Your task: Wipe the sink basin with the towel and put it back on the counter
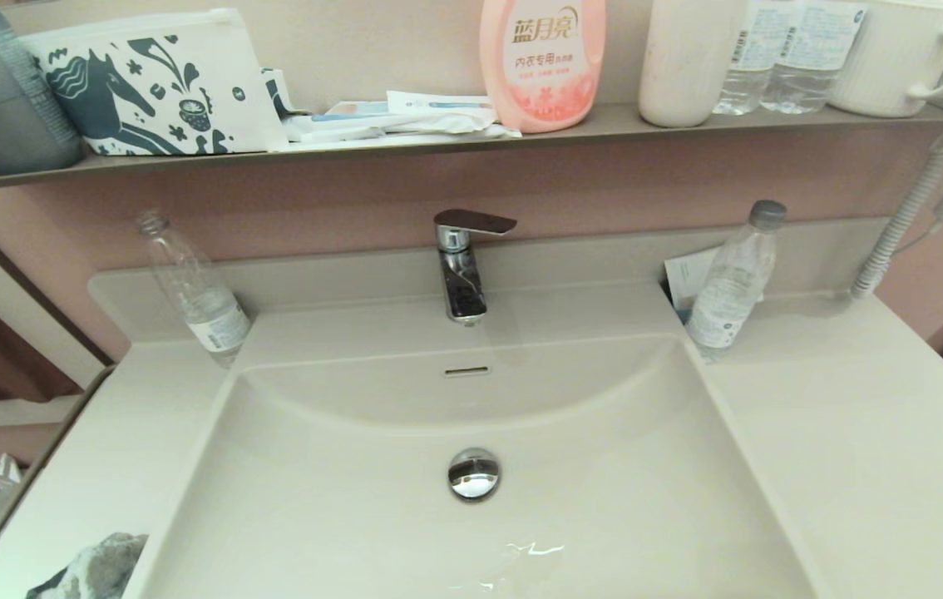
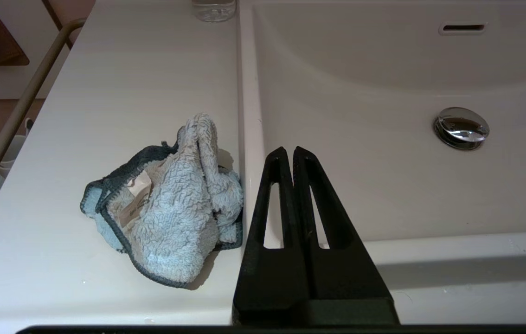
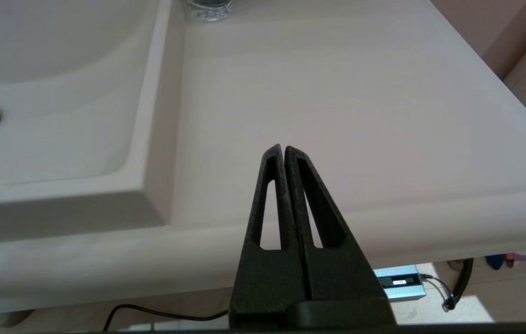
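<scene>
The towel (image 2: 170,204), light blue-grey terry with a teal edge, lies crumpled on the counter (image 2: 128,79) left of the sink basin (image 2: 383,153), hard against the basin's left rim; the head view catches only its top (image 1: 97,570) at the bottom left. My left gripper (image 2: 290,153) hovers shut and empty above the basin's front left corner, just right of the towel and apart from it. My right gripper (image 3: 284,150) is shut and empty over the front edge of the right counter (image 3: 337,93). The chrome drain plug (image 1: 474,474) sits mid-basin, below the overflow slot (image 1: 466,371). Neither gripper shows in the head view.
A chrome faucet (image 1: 463,266) stands behind the basin. Clear water bottles stand at the back left (image 1: 197,291) and back right (image 1: 731,283) of the counter. The wall shelf (image 1: 438,141) carries a horse-print pouch (image 1: 155,83), a pink bottle (image 1: 542,58), a cup and a mug.
</scene>
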Controlling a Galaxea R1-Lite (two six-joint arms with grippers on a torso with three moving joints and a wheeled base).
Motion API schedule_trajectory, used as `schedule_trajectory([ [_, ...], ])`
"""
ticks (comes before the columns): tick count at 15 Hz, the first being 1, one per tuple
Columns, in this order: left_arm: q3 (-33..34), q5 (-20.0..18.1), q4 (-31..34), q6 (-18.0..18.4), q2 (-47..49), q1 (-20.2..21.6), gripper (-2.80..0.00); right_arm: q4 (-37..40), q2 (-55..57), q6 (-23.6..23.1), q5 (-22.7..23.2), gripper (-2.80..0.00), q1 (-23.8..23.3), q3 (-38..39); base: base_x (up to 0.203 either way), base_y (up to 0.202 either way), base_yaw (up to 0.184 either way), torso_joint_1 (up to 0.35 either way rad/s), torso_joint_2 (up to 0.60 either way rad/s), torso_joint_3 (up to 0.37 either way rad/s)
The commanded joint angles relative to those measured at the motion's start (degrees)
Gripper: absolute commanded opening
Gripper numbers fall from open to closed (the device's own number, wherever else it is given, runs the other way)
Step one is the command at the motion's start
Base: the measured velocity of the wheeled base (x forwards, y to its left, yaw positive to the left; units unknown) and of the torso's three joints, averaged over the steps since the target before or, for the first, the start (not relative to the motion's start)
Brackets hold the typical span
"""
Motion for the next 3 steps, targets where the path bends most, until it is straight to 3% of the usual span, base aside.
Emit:
schedule_trajectory([
  [1, 0.01, 0.04, 0.05, 0.02, 0.01, 0.01, -2.8, -0.03, 0.07, 0.0, 0.02, -2.8, 0.08, 0.0, 0.0, 0.0, 0.0, 0.0, 0.0, 0.0],
  [3, 0.02, 0.04, 0.05, -0.07, 0.01, 0.01, -2.8, -0.03, 0.07, 0.0, 0.02, -2.8, 0.08, 0.0, 0.0, 0.0, 0.0, 0.0, 0.0, 0.0],
])
